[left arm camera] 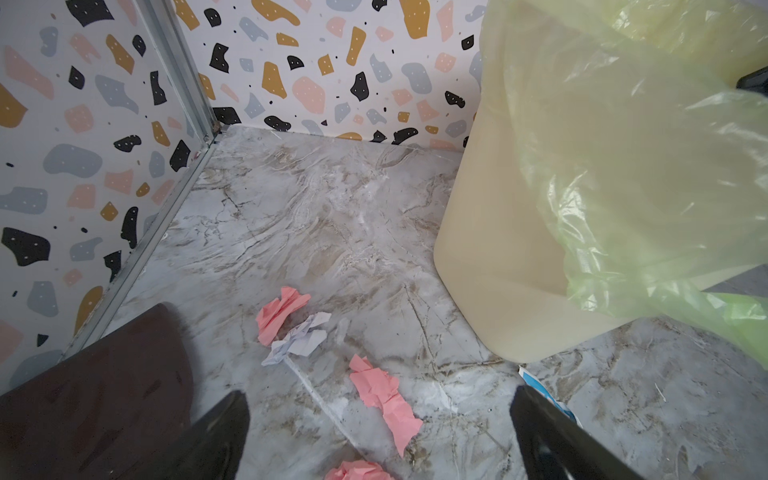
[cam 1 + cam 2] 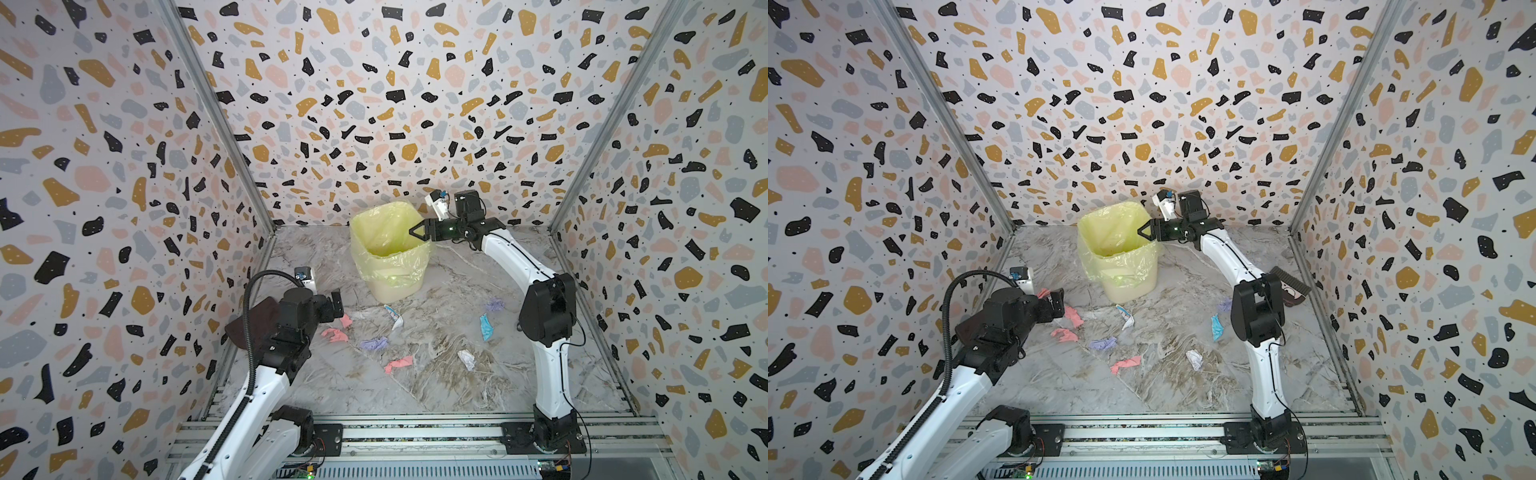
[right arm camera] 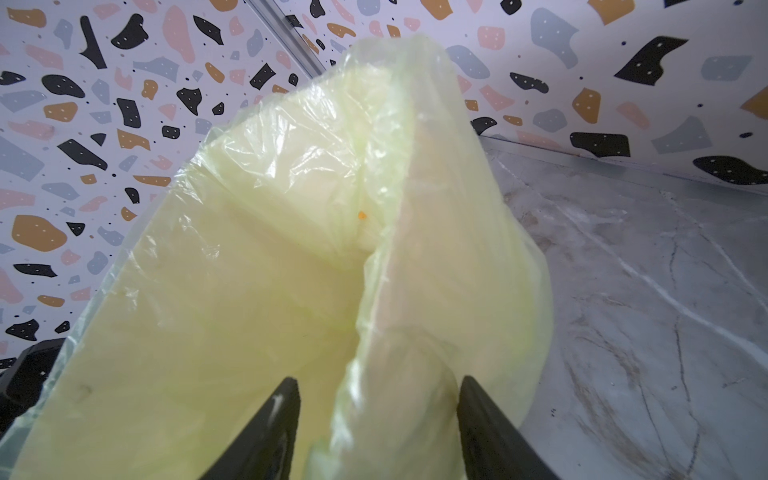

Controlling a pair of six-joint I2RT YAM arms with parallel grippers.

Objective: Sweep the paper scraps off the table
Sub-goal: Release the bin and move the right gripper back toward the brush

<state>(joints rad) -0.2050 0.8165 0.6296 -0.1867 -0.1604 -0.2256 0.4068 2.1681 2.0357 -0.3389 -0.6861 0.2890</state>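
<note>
Paper scraps (image 2: 374,343): lying loose on the counter (image 2: 332,386), strewn across its middle in front of the bin (image 2: 399,286). None is lifted, and none shows inside the bin.
Look: small crumpled or torn bits, each far smaller than the bin. Pink pieces (image 2: 334,334) lie near the left arm. A lilac wad (image 2: 494,305), a light blue strip (image 2: 485,327) and a white ball (image 2: 466,359) lie toward the right arm. A white-and-blue sliver (image 2: 395,316) sits just before the bin.
Handling (judgement): very light, soft and creased. They should skid easily on the smooth marbled surface and may flutter or spring aside under a quick push. Not fragile.
Where to take hold (judgement): the raised crumpled ridges offer a pinch point. The flatter torn pieces hug the surface and look easier to herd into a heap than to pick up singly.
Left gripper (image 1: 378,401): jaws spread wide and holding nothing, held well above the table near the pink pieces, beside a dark brown flat tool (image 1: 104,395).
Right gripper (image 3: 378,390): at the bin's rim, jaws partway apart astride a fold of the yellow liner (image 3: 291,166). I cannot tell whether they press on it.
Risk (judgement): a scrap could slide under the bin or against a wall.
</note>
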